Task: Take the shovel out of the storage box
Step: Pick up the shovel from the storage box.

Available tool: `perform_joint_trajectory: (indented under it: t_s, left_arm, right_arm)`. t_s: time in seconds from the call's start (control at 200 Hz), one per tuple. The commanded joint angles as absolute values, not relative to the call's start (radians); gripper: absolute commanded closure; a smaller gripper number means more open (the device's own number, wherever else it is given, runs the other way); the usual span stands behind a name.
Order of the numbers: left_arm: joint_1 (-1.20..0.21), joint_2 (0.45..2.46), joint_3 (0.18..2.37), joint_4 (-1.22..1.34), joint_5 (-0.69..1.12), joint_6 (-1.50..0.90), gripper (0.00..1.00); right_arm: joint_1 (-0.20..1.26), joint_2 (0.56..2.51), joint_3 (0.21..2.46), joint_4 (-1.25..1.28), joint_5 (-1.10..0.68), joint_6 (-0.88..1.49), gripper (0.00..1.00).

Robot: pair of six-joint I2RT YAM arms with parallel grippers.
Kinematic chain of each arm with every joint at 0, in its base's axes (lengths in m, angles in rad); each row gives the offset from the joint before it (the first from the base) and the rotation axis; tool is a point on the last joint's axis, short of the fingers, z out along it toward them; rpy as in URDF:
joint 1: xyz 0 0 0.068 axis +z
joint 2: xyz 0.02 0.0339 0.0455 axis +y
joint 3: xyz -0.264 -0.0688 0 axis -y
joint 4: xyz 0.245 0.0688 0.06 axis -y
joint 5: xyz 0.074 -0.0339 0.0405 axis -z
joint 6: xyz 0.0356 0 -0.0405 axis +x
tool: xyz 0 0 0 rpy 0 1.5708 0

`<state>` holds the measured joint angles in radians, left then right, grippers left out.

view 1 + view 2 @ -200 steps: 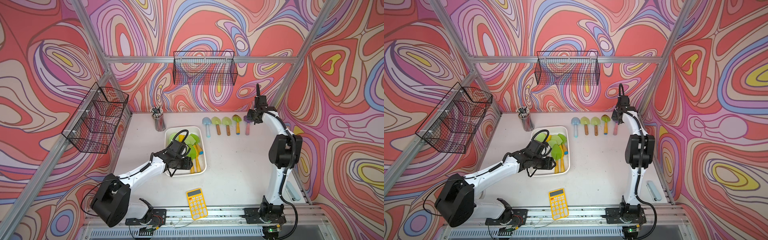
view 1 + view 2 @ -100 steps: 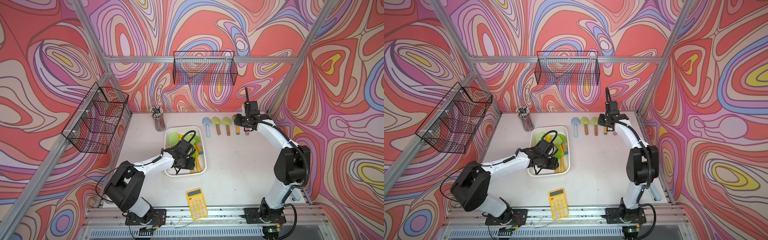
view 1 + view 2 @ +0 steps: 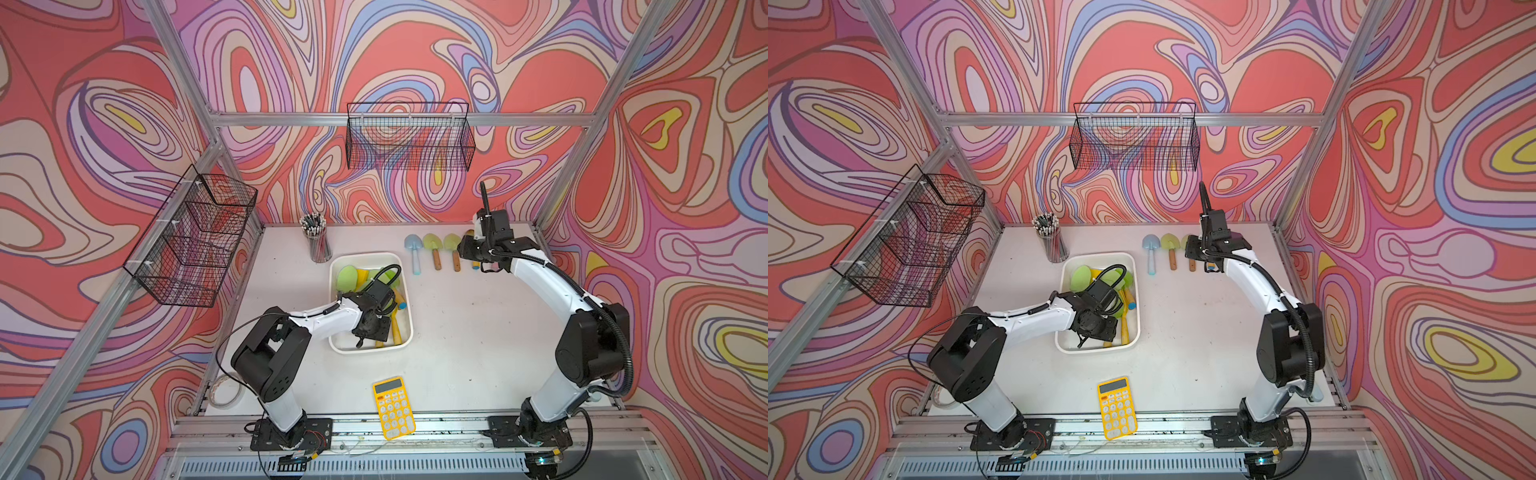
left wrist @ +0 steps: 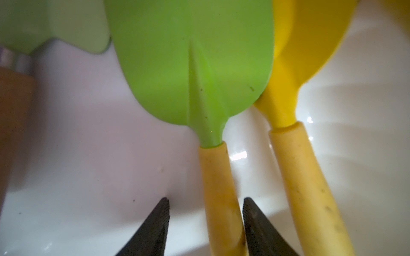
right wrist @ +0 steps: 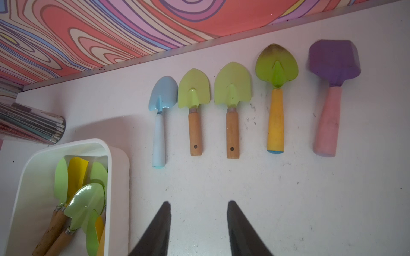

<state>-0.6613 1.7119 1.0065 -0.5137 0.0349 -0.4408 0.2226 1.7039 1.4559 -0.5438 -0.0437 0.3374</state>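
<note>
We see the storage box (image 3: 335, 291) near the middle of the table (image 3: 478, 332) in both top views, with several shovels lying in it. Our left gripper (image 4: 206, 200) is low inside the box, toward its 6 o'clock end. Its jaws stand partly apart astride the yellow handle of the green shovel (image 4: 195, 73). One finger (image 4: 255, 221) lies against the handle or just beside it; we cannot tell which. The other finger (image 4: 155, 223) has a clear strip of white box floor between it and the handle, so the shovel is not clamped. The green shovel lies in the box, its blade overlapping a yellow shovel (image 4: 310, 177) just beside it.

Our right gripper (image 5: 199, 202) hangs over bare table with its jaws apart and nothing between them. At about 1 o'clock from the box, a row of five shovels (image 5: 231, 110) lies near the back wall. The yellow calculator (image 3: 394, 409) lies at 6 o'clock from the box, and the pencil cup (image 3: 318, 245) stands at 11 o'clock.
</note>
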Motion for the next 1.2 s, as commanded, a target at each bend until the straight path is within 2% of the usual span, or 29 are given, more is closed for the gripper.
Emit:
perform_joint_trajectory:
  t_s: [0.0, 0.16, 0.496, 0.666, 0.997, 1.197]
  left_arm:
    - [-0.666, 1.734, 1.037, -0.595, -0.025, -0.406, 0.44]
    - [-0.664, 1.730, 1.030, -0.603, -0.069, -0.408, 0.47]
    - [-0.666, 1.715, 0.982, -0.582, 0.006, -0.417, 0.53]
    - [-0.666, 1.718, 0.979, -0.577, 0.005, -0.413, 0.65]
    - [-0.663, 1.704, 0.991, -0.564, 0.000, -0.413, 1.00]
    - [-0.620, 1.658, 0.994, -0.546, 0.036, -0.418, 1.00]
  right_arm:
    - [0.222, 1.683, 1.440, -0.517, -0.037, 0.354, 0.56]
    - [0.231, 1.694, 1.442, -0.511, -0.050, 0.359, 0.56]
    - [0.253, 1.707, 1.418, -0.490, -0.050, 0.373, 0.56]
    - [0.262, 1.710, 1.417, -0.489, -0.049, 0.375, 0.56]
    - [0.278, 1.661, 1.379, -0.455, -0.080, 0.369, 0.57]
    - [0.284, 1.616, 1.324, -0.405, -0.140, 0.390, 0.56]
